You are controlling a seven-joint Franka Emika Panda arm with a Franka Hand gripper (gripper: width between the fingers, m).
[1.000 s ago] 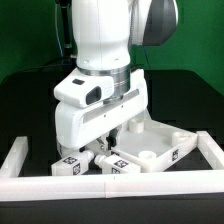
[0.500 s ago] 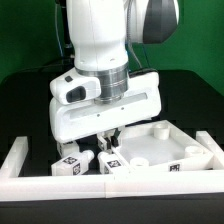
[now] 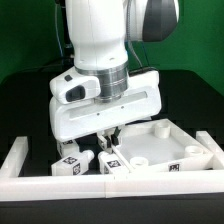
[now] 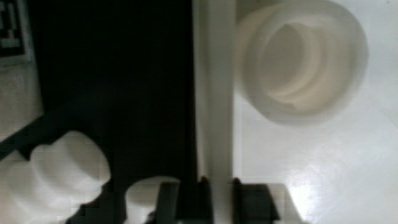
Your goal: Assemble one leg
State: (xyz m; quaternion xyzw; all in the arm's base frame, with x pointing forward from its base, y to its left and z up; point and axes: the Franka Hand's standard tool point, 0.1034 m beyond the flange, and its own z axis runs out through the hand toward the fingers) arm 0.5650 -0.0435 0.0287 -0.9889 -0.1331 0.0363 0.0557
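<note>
My gripper (image 3: 108, 142) is low over the table, by the near left edge of the large white square panel (image 3: 165, 140). In the wrist view the two dark fingers (image 4: 180, 203) stand close together, one each side of the panel's thin white edge (image 4: 215, 110), so my gripper (image 4: 215, 205) is shut on that edge. A round socket (image 4: 302, 60) of the panel shows beside it. Three white tagged legs lie in front: one (image 3: 68, 166), one (image 3: 86, 158) and one (image 3: 113, 162) right under the fingers. A rounded white leg (image 4: 71, 172) shows next to the fingers.
A white rail (image 3: 110, 187) runs along the front, with a side rail on the exterior view's left (image 3: 14, 155) and another on its right (image 3: 211, 148). The table is black. The arm's body hides the table behind the gripper.
Since 1 s ago the gripper has turned and the panel has swung toward the exterior view's right with it. In the last half second almost nothing has moved.
</note>
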